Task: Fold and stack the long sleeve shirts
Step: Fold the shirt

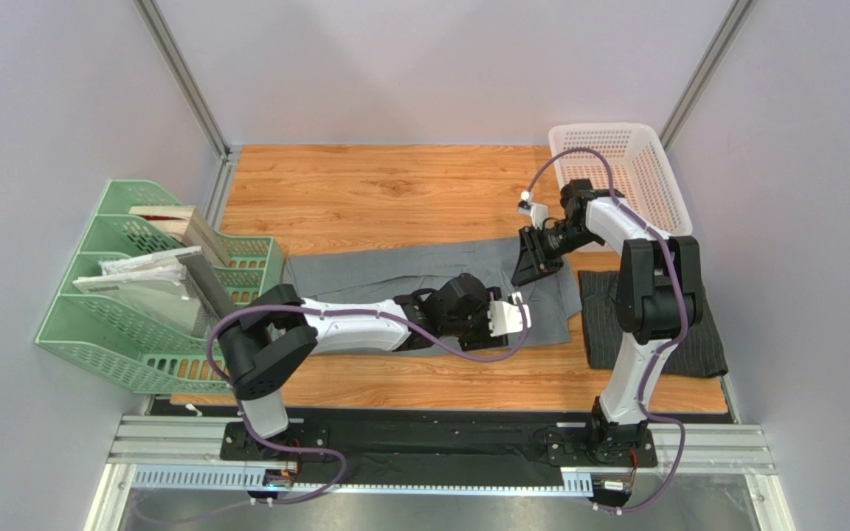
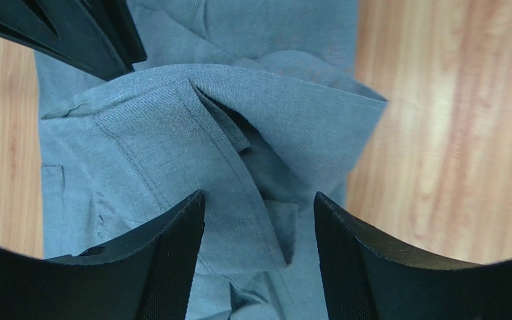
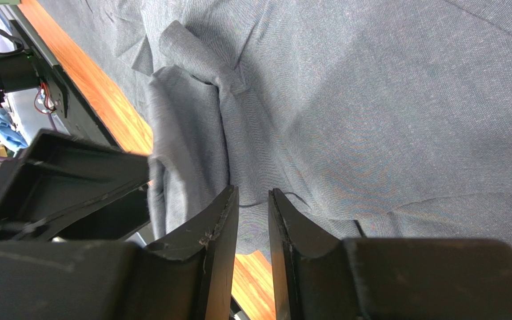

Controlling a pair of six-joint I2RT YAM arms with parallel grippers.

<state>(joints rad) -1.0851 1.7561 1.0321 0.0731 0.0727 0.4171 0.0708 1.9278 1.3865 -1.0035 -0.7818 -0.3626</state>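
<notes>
Across the middle of the table [image 1: 396,183] lies the grey shirt [image 1: 396,271], with the charcoal shirt [image 1: 709,345] folded flat just beside its right end. Both look light and limp, so pinch doubled edges. Your left gripper [image 2: 259,197] gapes over a folded edge [image 2: 292,100]. Your right gripper [image 3: 253,192] is nearly closed above the grey cloth, but it grips nothing yet.

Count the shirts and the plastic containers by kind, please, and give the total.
Cloth long sleeve shirts: 2 (plain mid-grey shirt, dark charcoal pinstriped shirt)
White plastic mesh basket: 1
Green plastic mesh file rack: 1
Total: 4
</notes>
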